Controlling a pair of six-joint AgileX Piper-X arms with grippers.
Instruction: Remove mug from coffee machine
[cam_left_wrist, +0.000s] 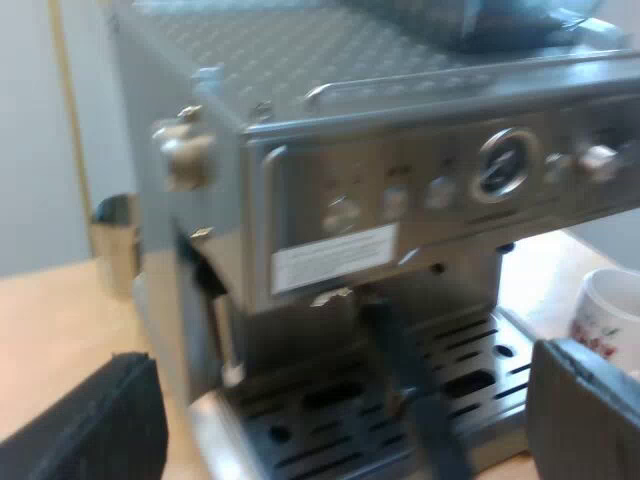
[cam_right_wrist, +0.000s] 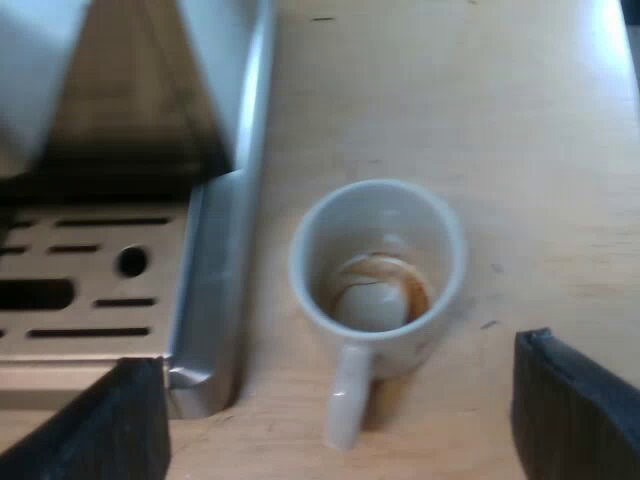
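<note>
Fingers (cam_right_wrist: 110, 430) of the right tool (cam_right_wrist: 340, 360) stand wide apart and hold nothing, poised above the mug (cam_right_wrist: 378, 262). The mug stands upright on the pale wooden surface (cam_right_wrist: 520, 120), off the machine and just beside the metal edge of its drip tray (cam_right_wrist: 90, 290). It lies straight ahead of that tool, mouth up, with coffee dregs at its bottom. Its handle points back toward the tool, into the gap between the fingers. The right arm is much the nearer of the two and looks steeply down on the mug. The left tool (cam_left_wrist: 342, 352), its fingers likewise apart and empty, faces the front of the espresso machine (cam_left_wrist: 400, 190) from a little above. It is near the dark handle of the metal holder (cam_left_wrist: 415, 395), which juts out over the tray, and from there the mug is far off, beyond the tray's end. The mug seems already clear of the machine, and any further lift would fall to the right arm.
</note>
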